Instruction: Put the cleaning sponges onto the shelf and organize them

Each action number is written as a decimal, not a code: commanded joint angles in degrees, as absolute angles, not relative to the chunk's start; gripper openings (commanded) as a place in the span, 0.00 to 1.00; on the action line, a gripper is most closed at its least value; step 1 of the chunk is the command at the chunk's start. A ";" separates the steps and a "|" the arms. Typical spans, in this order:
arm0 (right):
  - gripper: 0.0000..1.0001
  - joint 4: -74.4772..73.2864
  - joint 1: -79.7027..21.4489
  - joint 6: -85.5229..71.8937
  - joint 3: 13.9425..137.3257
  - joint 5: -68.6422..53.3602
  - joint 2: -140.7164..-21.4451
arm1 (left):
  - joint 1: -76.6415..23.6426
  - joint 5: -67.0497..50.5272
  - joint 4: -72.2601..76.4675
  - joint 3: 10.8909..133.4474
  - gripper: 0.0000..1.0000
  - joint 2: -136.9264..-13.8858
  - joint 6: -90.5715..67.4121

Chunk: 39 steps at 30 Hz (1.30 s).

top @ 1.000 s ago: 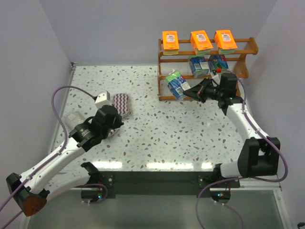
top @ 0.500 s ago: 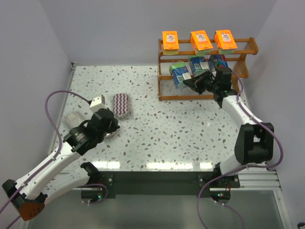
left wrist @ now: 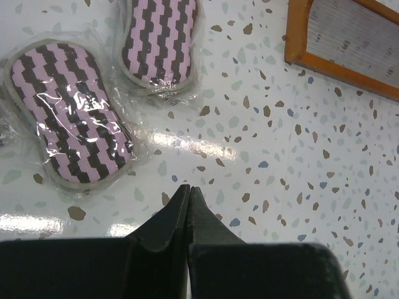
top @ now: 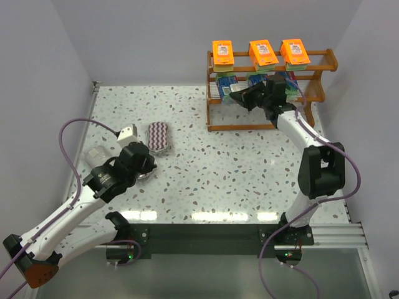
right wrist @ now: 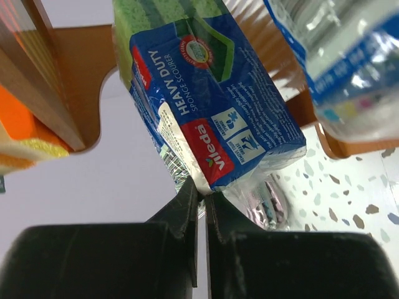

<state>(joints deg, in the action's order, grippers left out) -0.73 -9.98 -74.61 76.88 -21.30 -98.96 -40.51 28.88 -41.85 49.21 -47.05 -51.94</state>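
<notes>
Right gripper (right wrist: 201, 193): fingers pinched tight on the wrap seam of a blue-green sponge pack (right wrist: 212, 106), label side facing the wrist cam. Pack sticks out straight ahead of the fingertips, tilted, at the left end of the shelf (top: 329, 61) mid tier. Whether it sits on the rails or hangs just off them, can't tell. A second blue-green pack (right wrist: 336, 56) is just ahead & to the right of that gripper, close beside the held one. Three orange packs (top: 222, 53) (top: 263, 53) (top: 294, 52) stand in a row on the top tier, above the right gripper & apart from it. Left gripper (left wrist: 189, 190): fingers pressed together, nothing btwn them, tips well above the speckled counter (left wrist: 280, 156). Ahead-left of it lies a purple-white zigzag pad (left wrist: 72, 115) in a clear bag, flat on the counter. A second zigzag pad (left wrist: 161, 43) lies further ahead, slightly left, w/ the bags' edges touching. Neither pad touches the left gripper. Shelf's bottom corner is far ahead-right of the left gripper, and the right gripper is well apart from it.
</notes>
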 commanded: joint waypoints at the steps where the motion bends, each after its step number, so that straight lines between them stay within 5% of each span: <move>1: 0.00 -2.63 -10.81 -76.20 83.31 -16.44 -100.80 | -40.17 29.88 -42.98 48.96 0.00 -46.23 -53.44; 13: 0.00 -5.54 -12.57 -77.87 87.62 -13.36 -105.29 | -40.17 30.67 -44.03 47.46 0.00 -44.74 -55.02; 22: 0.46 -2.11 -13.18 -78.31 89.56 -16.95 -106.27 | -40.17 30.50 -43.86 46.93 0.02 -45.70 -55.90; 27: 0.64 -3.51 -13.18 -76.12 85.88 -17.84 -100.12 | -40.17 31.29 -43.33 47.02 0.24 -45.88 -56.16; 33: 0.71 -5.36 -13.18 -72.34 77.36 -21.61 -89.76 | -40.17 33.22 -42.01 48.34 0.41 -47.63 -55.81; 39: 0.71 -8.35 -12.83 -65.67 72.87 -25.31 -85.52 | -40.08 34.01 -38.85 51.24 0.43 -52.73 -52.74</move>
